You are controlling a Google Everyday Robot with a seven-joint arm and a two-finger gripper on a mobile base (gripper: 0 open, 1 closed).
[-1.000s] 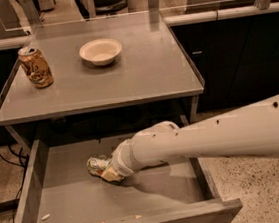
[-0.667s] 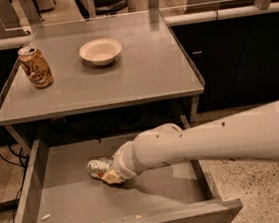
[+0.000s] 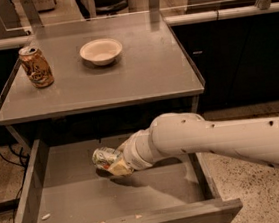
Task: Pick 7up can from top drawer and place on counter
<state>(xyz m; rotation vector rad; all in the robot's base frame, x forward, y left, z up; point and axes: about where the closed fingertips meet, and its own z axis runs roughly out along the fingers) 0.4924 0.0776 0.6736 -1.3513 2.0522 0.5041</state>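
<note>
The 7up can (image 3: 101,158) is small and dented, silvery with green print. It hangs on its side over the open top drawer (image 3: 64,197), with its shadow on the drawer floor below. My gripper (image 3: 116,164) reaches in from the right on the white arm and is shut on the can's right end. The grey counter (image 3: 141,78) lies above the drawer.
An orange-gold can (image 3: 36,66) stands at the counter's left edge. A white bowl (image 3: 101,51) sits at the counter's back middle. Pale crumbs (image 3: 46,216) lie near the drawer's front. Dark cabinets (image 3: 239,57) stand to the right.
The gripper has risen a little with the can, which now hangs just off the drawer floor. The arm's elbow has come up and forward.
</note>
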